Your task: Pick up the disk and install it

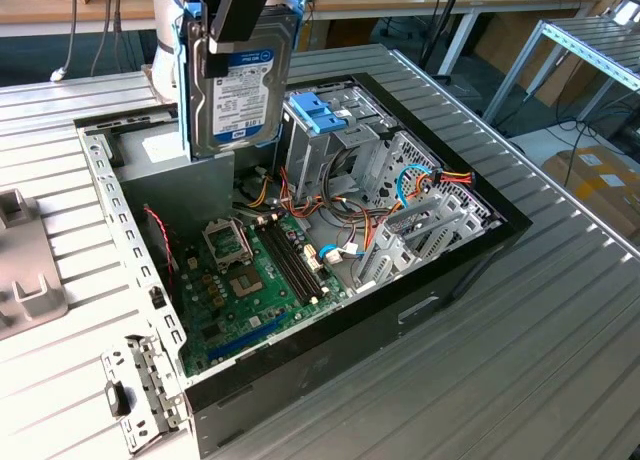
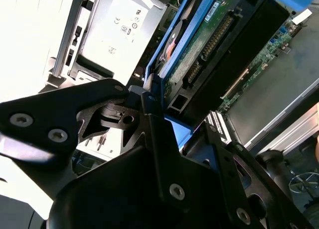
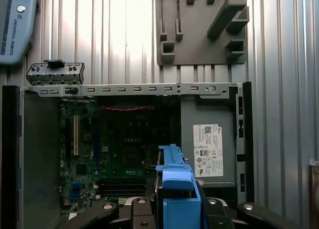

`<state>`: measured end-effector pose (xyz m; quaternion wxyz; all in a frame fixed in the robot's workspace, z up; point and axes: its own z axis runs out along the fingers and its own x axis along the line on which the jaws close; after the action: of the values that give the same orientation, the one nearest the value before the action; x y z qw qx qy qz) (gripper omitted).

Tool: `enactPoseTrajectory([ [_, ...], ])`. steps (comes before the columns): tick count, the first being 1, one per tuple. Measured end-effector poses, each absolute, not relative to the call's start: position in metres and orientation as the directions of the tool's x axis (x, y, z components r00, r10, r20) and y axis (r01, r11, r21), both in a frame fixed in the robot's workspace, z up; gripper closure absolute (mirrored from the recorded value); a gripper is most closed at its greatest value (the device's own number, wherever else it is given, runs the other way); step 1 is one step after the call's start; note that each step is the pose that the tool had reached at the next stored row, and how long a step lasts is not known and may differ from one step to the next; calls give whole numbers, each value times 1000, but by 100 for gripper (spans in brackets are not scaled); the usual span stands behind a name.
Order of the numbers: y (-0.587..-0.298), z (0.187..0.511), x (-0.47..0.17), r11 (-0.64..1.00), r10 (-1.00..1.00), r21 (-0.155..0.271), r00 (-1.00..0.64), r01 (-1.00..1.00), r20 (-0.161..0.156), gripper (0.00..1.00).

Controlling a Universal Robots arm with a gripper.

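Pincer [image 2: 149,97] sits nearest the lens in both wrist views: black links and bolts, fingers closed tight on the disk [image 2: 209,40], one on either side. In the second wrist view, the disk's green circuit-board face and connector row show, with a blue rail along the edge. In the first wrist view the disk [image 3: 174,181] is seen edge-on, blue rail toward the lens, with the pincer [image 3: 177,211] flanking it. Beyond it the open case [image 3: 134,89] lies spread out.

Exterior view: disk [image 1: 240,90] in the upper left of the frame, held on edge. Its white and blue label faces the camera, with light-blue rails down both sides. Pincer [image 1: 238,20] grips its top part. The disk hangs over the upper-left corner of the case [image 1: 110,200], in front of the power supply [image 1: 160,145]. Cannot tell whether its lower edge touches anything.

The case lies on its side on the ribbed metal counter [image 1: 520,360], lid off. Inside:
- green motherboard [image 1: 255,280], lower left of centre
- metal cage [image 1: 345,155] just right of the disk, blue tab [image 1: 320,110] on top
- coloured wires [image 1: 430,180] further right

Grey fixture [image 1: 25,280] lies on the counter at the frame's left edge, apart from the case.
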<state>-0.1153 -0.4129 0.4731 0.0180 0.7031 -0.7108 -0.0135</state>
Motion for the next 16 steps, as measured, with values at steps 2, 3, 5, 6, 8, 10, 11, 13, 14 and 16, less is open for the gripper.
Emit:
enactPoseTrajectory([
  [2, -413, 473, -114, 11, -1000, 45, -11, -999, 7, 63],
  [3, -414, 473, -114, 11, -1000, 45, -11, -999, 7, 63],
  [5, -414, 473, -112, 11, -1000, 45, -11, -999, 7, 63],
  [6, -414, 472, -111, 11, -1000, 45, -11, -999, 8, 63],
  [8, -415, 472, -110, 11, -1000, 45, -11, -999, 8, 63],
  [10, -415, 472, -109, 11, -1000, 45, -11, -999, 8, 63],
  [11, -416, 472, -108, 11, -1000, 45, -11, -999, 9, 63],
  [13, -416, 472, -107, 11, -1000, 45, -11, -999, 9, 63],
  [14, -416, 472, -106, 11, -1000, 44, -11, -999, 9, 63],
  [16, -417, 471, -105, 11, -1000, 44, -11, -999, 10, 63],
])
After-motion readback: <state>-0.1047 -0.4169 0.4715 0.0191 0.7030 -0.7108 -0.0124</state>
